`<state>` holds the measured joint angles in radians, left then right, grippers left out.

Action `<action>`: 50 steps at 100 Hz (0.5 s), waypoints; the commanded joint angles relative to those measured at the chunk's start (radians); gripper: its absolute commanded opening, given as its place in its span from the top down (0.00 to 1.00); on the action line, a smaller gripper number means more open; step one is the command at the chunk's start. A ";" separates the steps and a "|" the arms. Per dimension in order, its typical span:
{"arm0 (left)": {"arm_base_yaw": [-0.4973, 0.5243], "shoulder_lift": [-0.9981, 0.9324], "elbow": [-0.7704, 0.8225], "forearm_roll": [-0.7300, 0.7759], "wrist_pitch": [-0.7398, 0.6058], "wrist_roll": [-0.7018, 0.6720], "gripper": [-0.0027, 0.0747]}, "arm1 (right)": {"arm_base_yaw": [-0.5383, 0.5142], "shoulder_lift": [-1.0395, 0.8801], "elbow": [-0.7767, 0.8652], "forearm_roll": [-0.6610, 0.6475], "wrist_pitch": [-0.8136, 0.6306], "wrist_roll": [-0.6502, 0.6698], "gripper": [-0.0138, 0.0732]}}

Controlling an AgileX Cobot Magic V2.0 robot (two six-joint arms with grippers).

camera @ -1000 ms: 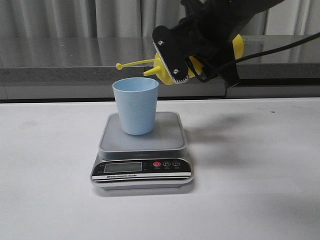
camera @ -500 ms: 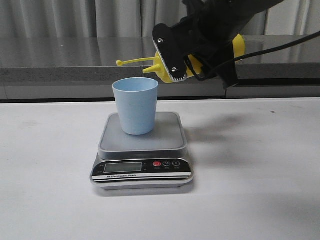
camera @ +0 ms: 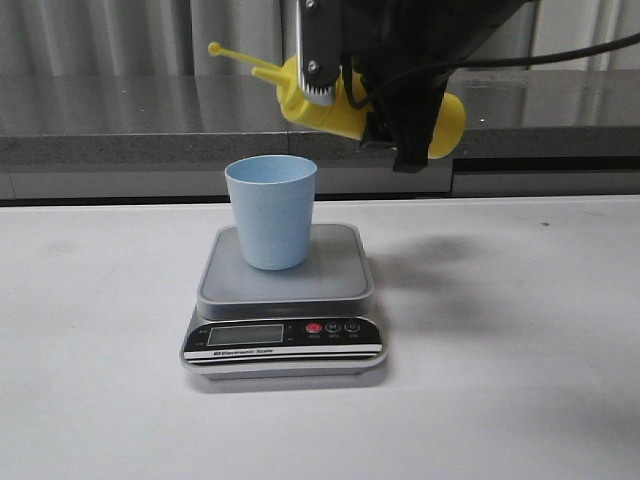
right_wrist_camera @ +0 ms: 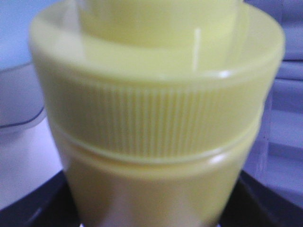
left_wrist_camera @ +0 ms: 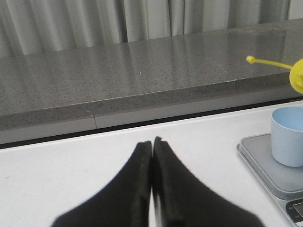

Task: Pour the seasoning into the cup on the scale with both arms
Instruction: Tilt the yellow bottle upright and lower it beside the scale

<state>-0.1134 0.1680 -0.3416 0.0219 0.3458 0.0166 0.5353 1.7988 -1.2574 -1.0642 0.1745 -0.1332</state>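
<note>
The light blue cup (camera: 271, 210) stands upright on the platform of the silver-grey scale (camera: 330, 275) at mid-table. Above and behind it, my right gripper (camera: 352, 85) is shut on the yellow seasoning bottle (camera: 300, 108). The bottle lies nearly level, nozzle pointing left and slightly up, well above the cup's rim, with its tethered cap (camera: 214, 48) sticking out. In the right wrist view the bottle's ribbed collar (right_wrist_camera: 156, 123) fills the frame. My left gripper (left_wrist_camera: 152, 143) is shut on nothing, high over the table, left of the scale (left_wrist_camera: 262, 158) and cup (left_wrist_camera: 288, 142).
A grey stone ledge (camera: 120, 125) with curtains behind it runs along the back of the white table (camera: 520, 380). A black cable (camera: 590, 50) trails off the right arm. The scale's display and red button (camera: 314, 328) face the front edge.
The right gripper has tilted the bottle and swung its nozzle up from just over the cup's rim, so it points left and upward. The cup and scale have not moved.
</note>
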 commanded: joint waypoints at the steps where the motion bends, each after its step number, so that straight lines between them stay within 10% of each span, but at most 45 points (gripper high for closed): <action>1: 0.001 0.012 -0.024 0.001 -0.084 -0.006 0.99 | -0.040 -0.079 -0.032 0.109 -0.065 0.006 0.52; 50: 0.001 0.012 -0.024 0.001 -0.084 -0.006 0.99 | -0.225 -0.196 0.270 0.731 -0.662 0.005 0.52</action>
<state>-0.1134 0.1680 -0.3416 0.0219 0.3458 0.0166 0.3290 1.6719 -1.0203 -0.4456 -0.3043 -0.1314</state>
